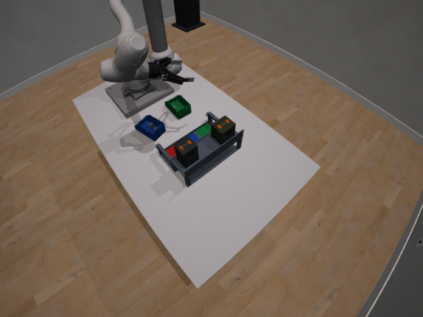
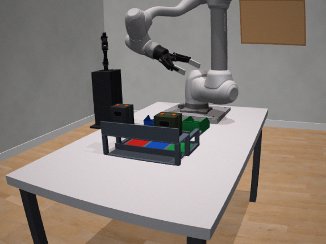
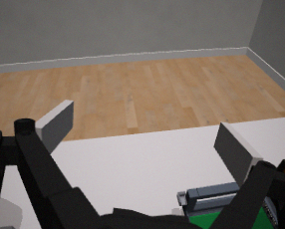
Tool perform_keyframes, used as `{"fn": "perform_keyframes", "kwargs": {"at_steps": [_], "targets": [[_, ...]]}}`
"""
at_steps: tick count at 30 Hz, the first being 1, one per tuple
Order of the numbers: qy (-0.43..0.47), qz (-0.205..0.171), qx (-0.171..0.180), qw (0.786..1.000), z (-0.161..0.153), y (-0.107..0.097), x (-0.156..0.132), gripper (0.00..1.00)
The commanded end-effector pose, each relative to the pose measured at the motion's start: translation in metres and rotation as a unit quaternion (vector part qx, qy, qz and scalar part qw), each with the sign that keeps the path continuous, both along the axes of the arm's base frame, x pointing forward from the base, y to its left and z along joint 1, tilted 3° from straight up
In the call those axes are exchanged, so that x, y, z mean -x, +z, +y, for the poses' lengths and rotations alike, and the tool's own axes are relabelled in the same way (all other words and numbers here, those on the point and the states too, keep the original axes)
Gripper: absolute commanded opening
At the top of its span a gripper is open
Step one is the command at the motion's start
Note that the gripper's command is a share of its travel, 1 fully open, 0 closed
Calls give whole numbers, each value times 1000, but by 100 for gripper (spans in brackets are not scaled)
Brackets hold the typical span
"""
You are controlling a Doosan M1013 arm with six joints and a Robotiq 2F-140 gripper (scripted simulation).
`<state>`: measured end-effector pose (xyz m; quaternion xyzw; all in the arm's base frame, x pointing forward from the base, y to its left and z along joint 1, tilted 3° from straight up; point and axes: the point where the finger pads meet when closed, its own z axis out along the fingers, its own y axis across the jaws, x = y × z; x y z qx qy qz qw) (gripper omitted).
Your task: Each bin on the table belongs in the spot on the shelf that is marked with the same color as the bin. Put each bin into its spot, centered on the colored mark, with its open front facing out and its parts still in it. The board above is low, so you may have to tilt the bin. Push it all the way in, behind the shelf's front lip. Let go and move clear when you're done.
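From the top, the black two-fingered gripper [image 1: 189, 71] [image 2: 193, 68] [image 3: 145, 124] hangs wide apart, nothing between its fingers! The open blue plastic-looking bin [image 1: 150, 127] [image 2: 148, 121] and open green box-shaped bin [image 1: 178, 107] [image 2: 196, 125] sit on the white rectangular table [image 1: 236, 214] [image 2: 136, 179] [image 3: 125, 169], beside the slate-grey shelf [image 1: 215, 162] [image 2: 139, 131] [image 3: 214, 189]. Exterior: both bins stand behind that shelf. Wrist: pale fingertips flank the view, shelf below right.

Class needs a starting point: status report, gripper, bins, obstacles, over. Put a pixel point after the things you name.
Gripper [image 1: 187, 71] [image 2: 193, 69] [image 3: 145, 124] open, holding nothing. Blue bin [image 1: 150, 127] [image 2: 148, 121] and green bin [image 1: 178, 107] [image 2: 196, 125] on table, off shelf [image 1: 215, 159] [image 2: 139, 131] [image 3: 214, 189]. Low top board may obstruct.
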<state>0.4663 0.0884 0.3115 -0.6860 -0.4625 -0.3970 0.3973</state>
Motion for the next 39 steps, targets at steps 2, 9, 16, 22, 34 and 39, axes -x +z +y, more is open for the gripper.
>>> {"fn": "perform_keyframes", "kwargs": {"at_steps": [2,9,16,22,34,39], "targets": [[0,0,0,1000,0,0,0,100],[0,0,0,1000,0,0,0,100],[0,0,0,1000,0,0,0,100],[78,-27,58,995,-13,-3,-13,100],[241,-82,178,951,-53,-7,-54,100],[339,-113,252,899,-84,-4,-92,100]]}}
